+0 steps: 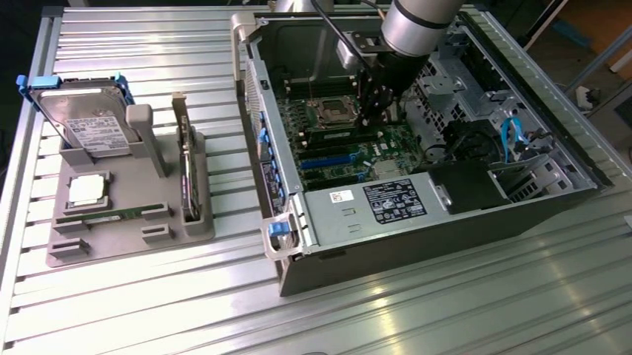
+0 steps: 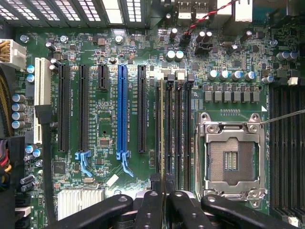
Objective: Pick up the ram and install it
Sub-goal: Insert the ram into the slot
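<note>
My gripper (image 2: 164, 202) reaches down into the open computer case (image 1: 326, 244), low over the green motherboard (image 1: 341, 151). Its black fingers (image 2: 150, 210) are shut on the ram (image 2: 162, 129). The ram shows edge-on as a thin pale-green strip hanging straight down. It lines up along the black memory slots (image 2: 177, 129), just beside the empty CPU socket (image 2: 232, 160). In the exterior view the gripper (image 1: 378, 115) stands upright by that socket, and the stick shows below it. Whether the ram touches a slot I cannot tell.
A grey parts tray (image 1: 59, 251) sits at the exterior view's left. It holds a hard drive (image 1: 84, 122), a CPU (image 1: 87, 188), another green stick (image 1: 99, 216) and an upright dark card (image 1: 186, 174). Blue and black expansion slots (image 2: 122, 109) flank the memory slots. Cables (image 1: 508, 140) crowd the case's far side.
</note>
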`<state>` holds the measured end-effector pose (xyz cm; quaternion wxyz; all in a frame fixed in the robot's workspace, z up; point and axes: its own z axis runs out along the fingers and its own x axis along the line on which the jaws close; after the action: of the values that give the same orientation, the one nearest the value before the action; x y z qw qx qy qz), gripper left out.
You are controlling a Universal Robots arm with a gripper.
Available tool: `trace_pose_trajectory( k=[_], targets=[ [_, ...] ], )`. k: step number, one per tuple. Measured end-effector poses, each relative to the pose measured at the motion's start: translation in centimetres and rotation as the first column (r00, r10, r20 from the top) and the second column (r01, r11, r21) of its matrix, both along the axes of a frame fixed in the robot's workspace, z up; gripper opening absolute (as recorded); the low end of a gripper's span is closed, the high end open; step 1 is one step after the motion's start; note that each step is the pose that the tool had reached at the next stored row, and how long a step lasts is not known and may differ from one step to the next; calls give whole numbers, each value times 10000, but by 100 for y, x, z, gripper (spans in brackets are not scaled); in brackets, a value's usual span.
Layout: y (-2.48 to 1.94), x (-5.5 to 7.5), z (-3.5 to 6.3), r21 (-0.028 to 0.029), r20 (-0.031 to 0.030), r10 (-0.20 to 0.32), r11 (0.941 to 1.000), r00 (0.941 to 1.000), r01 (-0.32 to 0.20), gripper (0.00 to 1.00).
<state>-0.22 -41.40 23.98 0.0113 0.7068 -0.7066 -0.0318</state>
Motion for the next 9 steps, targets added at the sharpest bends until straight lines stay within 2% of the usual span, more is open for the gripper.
trace_pose_trajectory(
  k=[9],
  targets=[
    [0,0,-2,5,1,-48,10000,10000,48,12]
  ],
)
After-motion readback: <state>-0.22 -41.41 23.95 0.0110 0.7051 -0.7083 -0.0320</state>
